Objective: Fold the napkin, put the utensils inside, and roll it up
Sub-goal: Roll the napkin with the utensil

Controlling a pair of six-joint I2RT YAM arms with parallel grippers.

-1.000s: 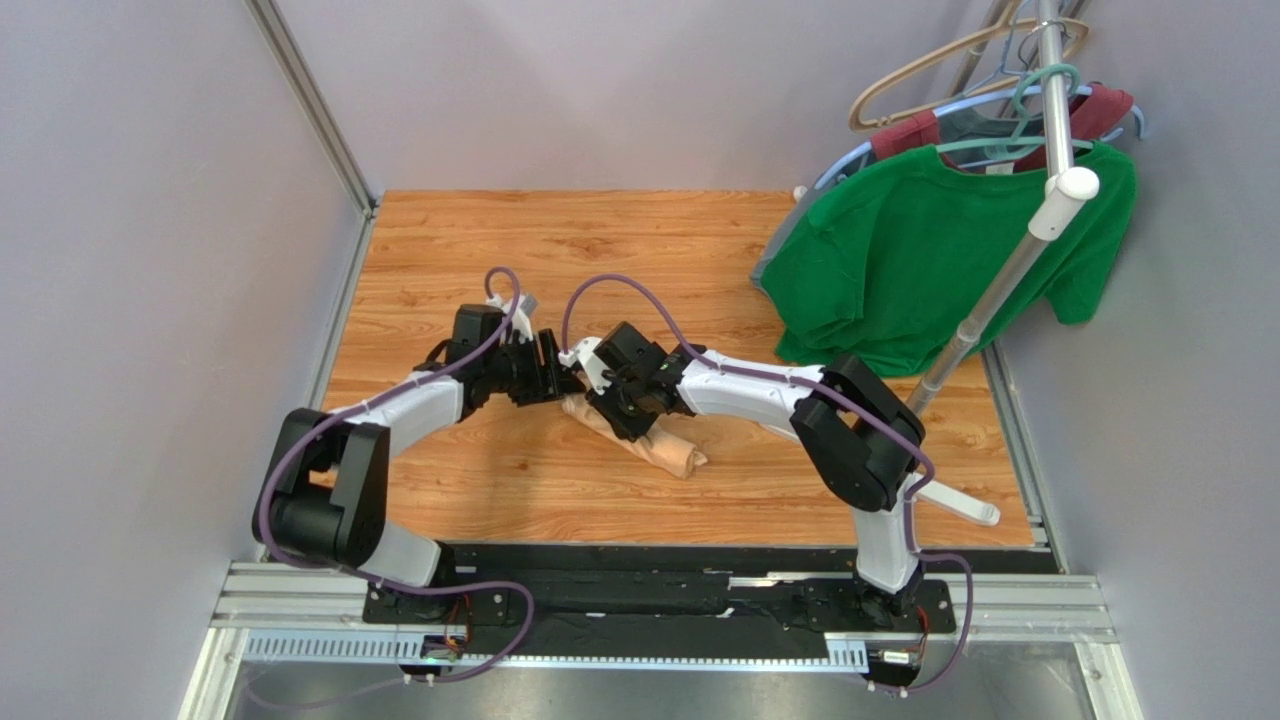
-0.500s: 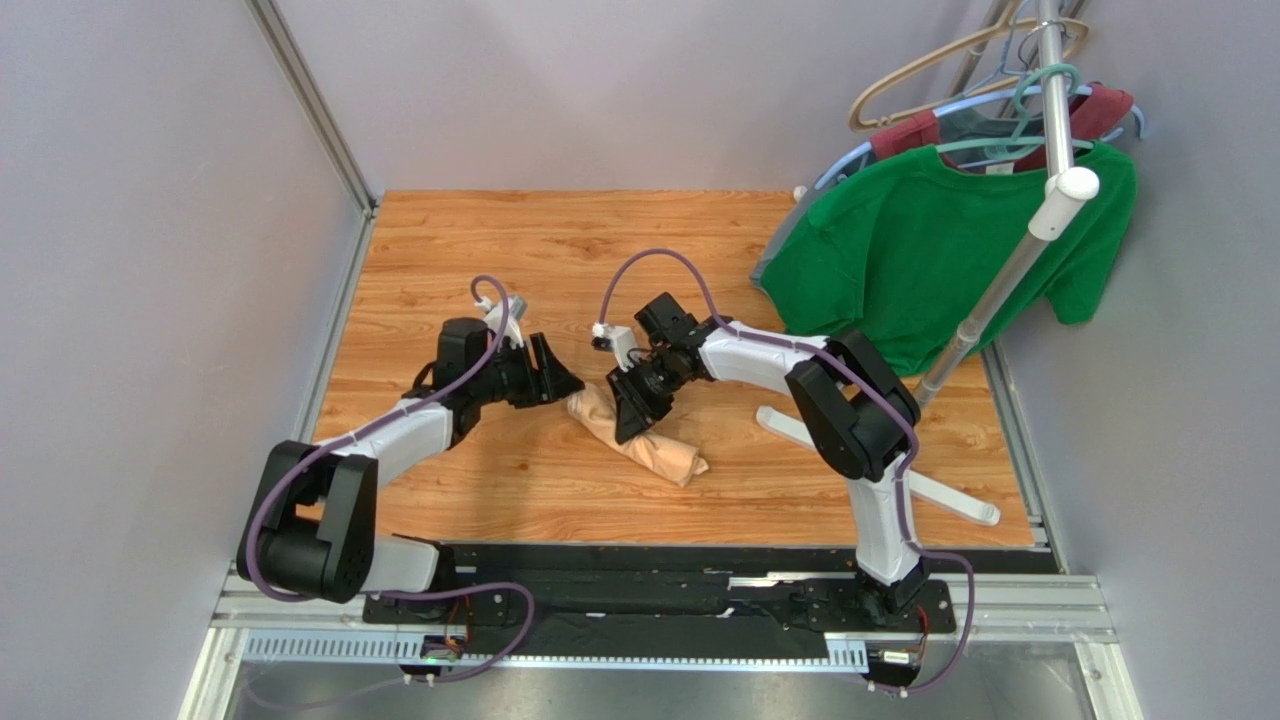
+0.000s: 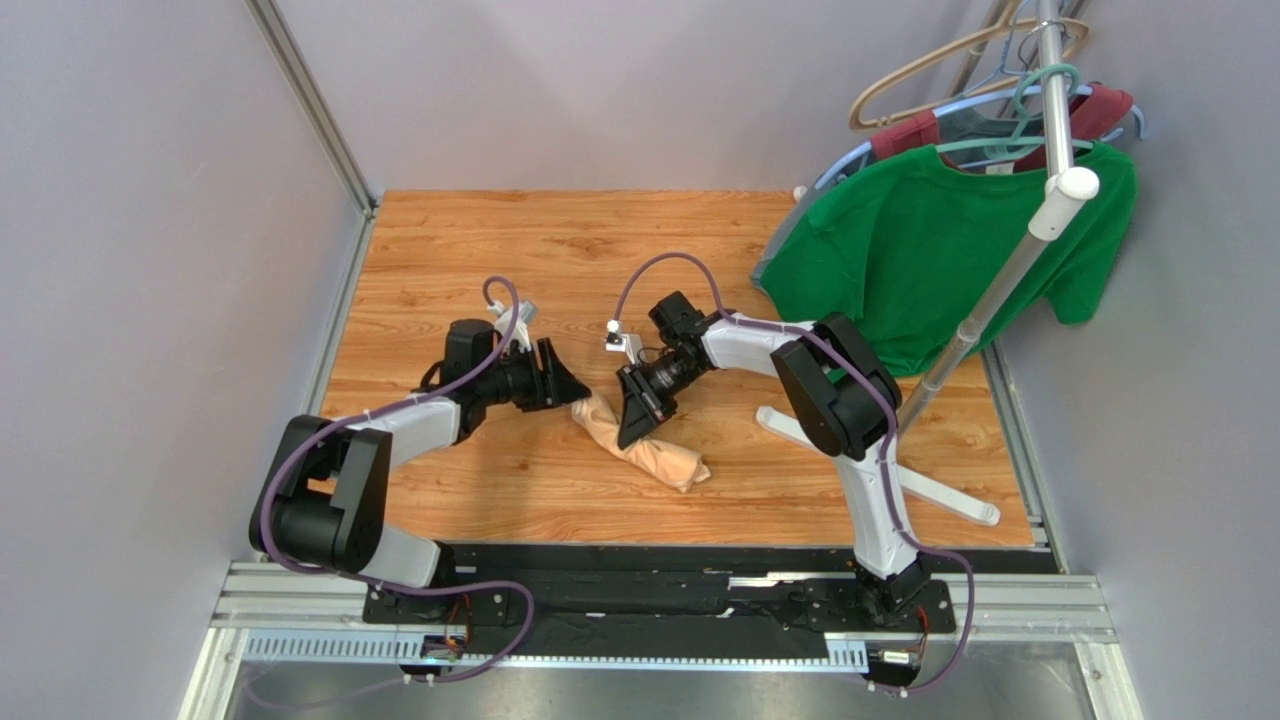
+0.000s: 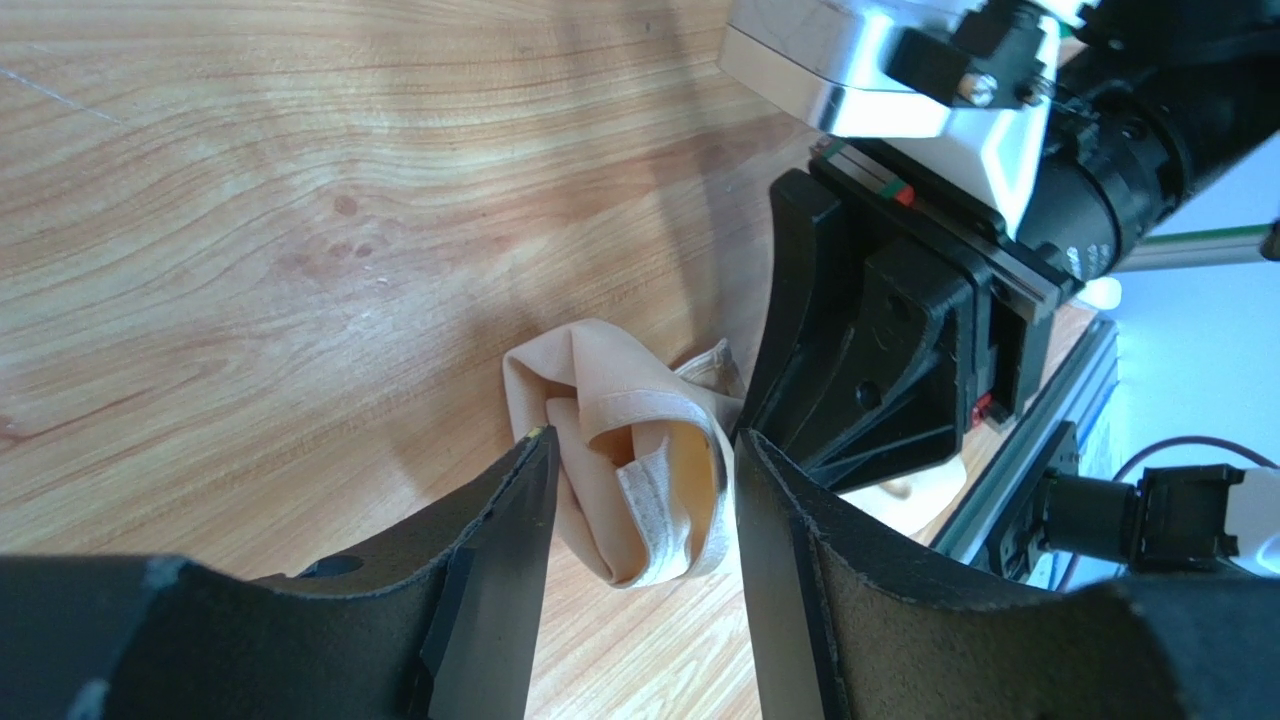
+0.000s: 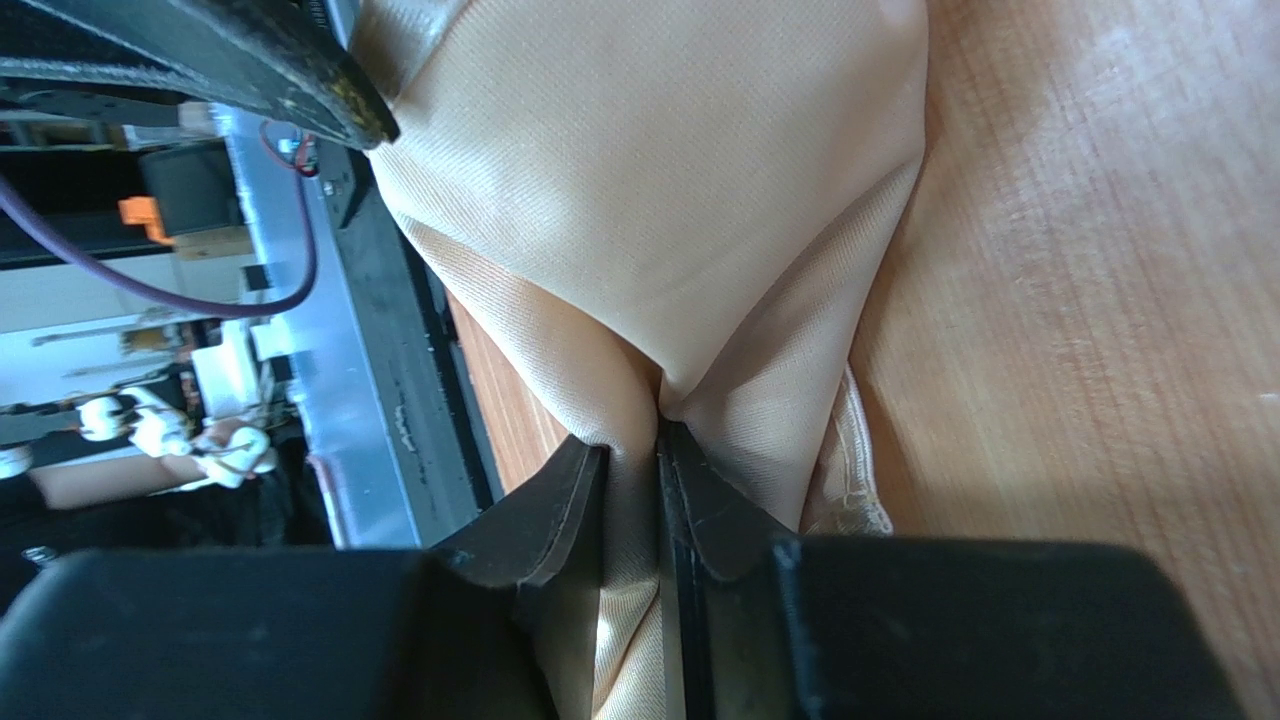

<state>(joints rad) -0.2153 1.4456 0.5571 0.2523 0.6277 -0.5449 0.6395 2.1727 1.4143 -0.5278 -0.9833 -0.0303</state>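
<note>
The peach-tan napkin (image 3: 649, 446) lies rolled into a short diagonal bundle on the wooden table. My left gripper (image 3: 565, 384) is at the roll's upper-left end. In the left wrist view the roll's open end (image 4: 609, 368) sits between the spread fingertips, uncompressed, so the left gripper (image 4: 639, 450) is open around it. My right gripper (image 3: 637, 414) is over the roll's middle. In the right wrist view the right gripper (image 5: 658, 435) is shut on a pinched fold of the napkin (image 5: 676, 180). No utensils show; they are hidden or out of view.
A green T-shirt (image 3: 932, 255) hangs with other hangers on a rack at the back right. The rack's white pole (image 3: 1010, 273) and legs (image 3: 887, 468) stand right of the right arm. Grey walls close the left side and back. A metal rail (image 3: 661, 608) runs along the near edge.
The two grippers, close together over the roll a second ago, have parted. The left drew back a little, but stayed at the roll's end. The right turned in place over the roll's middle.
</note>
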